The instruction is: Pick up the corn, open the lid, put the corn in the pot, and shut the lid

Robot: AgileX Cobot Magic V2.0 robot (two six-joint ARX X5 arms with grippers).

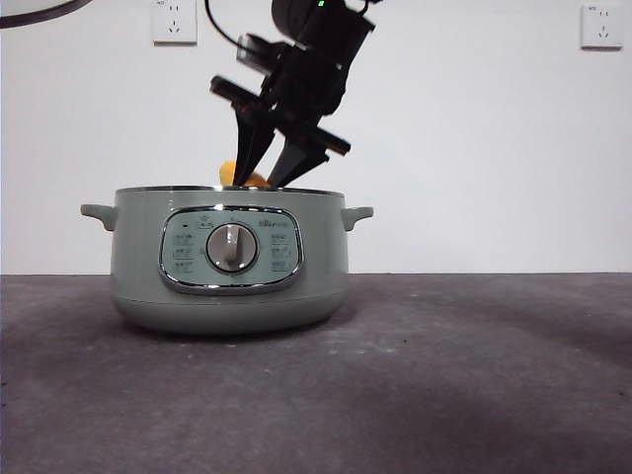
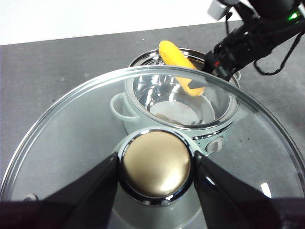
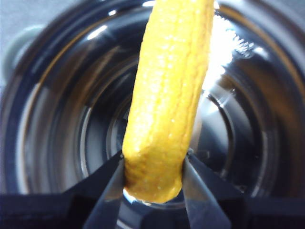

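Note:
The sage-green pot [image 1: 229, 259] stands open on the table, its steel inside showing in the right wrist view [image 3: 57, 119] and in the left wrist view [image 2: 181, 102]. My right gripper [image 1: 272, 178] reaches down to the pot's rim, shut on the yellow corn [image 3: 167, 100], which hangs over the pot's mouth; the corn also shows in the front view [image 1: 237, 175] and in the left wrist view [image 2: 178, 67]. My left gripper [image 2: 155, 169] is shut on the lid's knob [image 2: 155, 164] and holds the glass lid [image 2: 66, 124] up, away from the pot.
The dark grey table [image 1: 474, 375] runs around the pot. A white wall with two sockets [image 1: 175, 22] stands behind. The lid's edge shows at the front view's top left corner [image 1: 39, 12].

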